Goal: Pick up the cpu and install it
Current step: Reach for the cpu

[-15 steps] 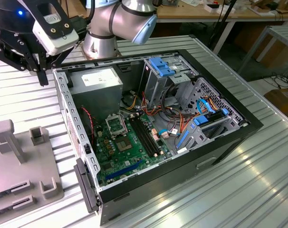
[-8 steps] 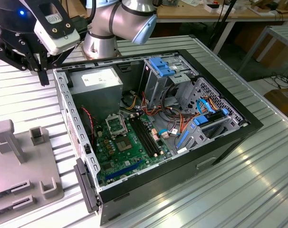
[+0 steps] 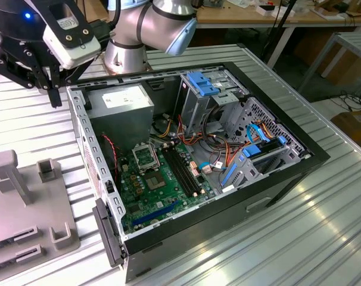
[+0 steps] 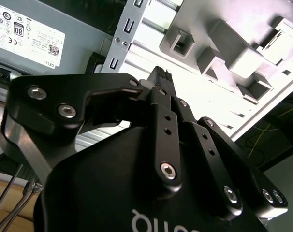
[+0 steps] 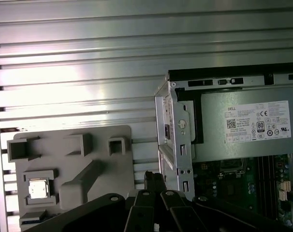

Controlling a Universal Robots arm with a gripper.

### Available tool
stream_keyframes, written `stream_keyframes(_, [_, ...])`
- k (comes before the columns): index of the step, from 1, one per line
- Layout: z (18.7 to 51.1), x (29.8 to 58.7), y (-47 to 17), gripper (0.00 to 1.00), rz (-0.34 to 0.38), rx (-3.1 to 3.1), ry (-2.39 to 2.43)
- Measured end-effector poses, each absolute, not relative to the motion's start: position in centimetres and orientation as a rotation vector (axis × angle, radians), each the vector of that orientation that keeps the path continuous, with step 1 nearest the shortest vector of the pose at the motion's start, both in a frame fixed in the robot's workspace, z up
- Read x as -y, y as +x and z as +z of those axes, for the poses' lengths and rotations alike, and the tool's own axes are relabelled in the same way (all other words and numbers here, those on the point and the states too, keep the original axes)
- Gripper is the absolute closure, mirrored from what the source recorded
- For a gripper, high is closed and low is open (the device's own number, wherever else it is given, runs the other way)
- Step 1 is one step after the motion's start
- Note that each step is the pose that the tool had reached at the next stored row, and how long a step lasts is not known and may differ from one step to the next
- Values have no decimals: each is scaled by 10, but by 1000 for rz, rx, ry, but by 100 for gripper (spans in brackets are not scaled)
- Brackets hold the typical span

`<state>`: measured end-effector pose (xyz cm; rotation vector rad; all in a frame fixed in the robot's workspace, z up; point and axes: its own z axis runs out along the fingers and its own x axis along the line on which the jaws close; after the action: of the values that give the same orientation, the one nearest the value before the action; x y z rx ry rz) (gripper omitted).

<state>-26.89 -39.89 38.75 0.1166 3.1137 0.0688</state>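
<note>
The cpu [image 5: 38, 188] is a small silver square chip lying flat in a recess of the grey fixture plate [image 5: 74, 159], outside the computer case. My gripper [image 5: 154, 178] hovers above the ribbed table between that plate and the case's side wall, and its fingers are shut with nothing between them. The black gripper [image 3: 49, 89] also shows at the exterior view's upper left, above the case's corner. In the second wrist view its fingertips [image 4: 158, 75] meet in one narrow point. The motherboard's square socket [image 3: 146, 156] sits inside the open case, below the power supply [image 3: 122, 107].
The open black computer case [image 3: 299, 170] holds long black memory slots [image 3: 183, 173], bundled cables [image 3: 219, 152] and blue drive brackets [image 3: 205, 83]. The grey fixture plate [image 3: 34, 202] carries upright posts. The ribbed metal table [image 3: 288, 238] runs all around.
</note>
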Motion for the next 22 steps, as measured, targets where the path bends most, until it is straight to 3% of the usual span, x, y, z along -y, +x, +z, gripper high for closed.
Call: stream_keyframes(22, [388, 399, -284, 89, 69, -3114, 117])
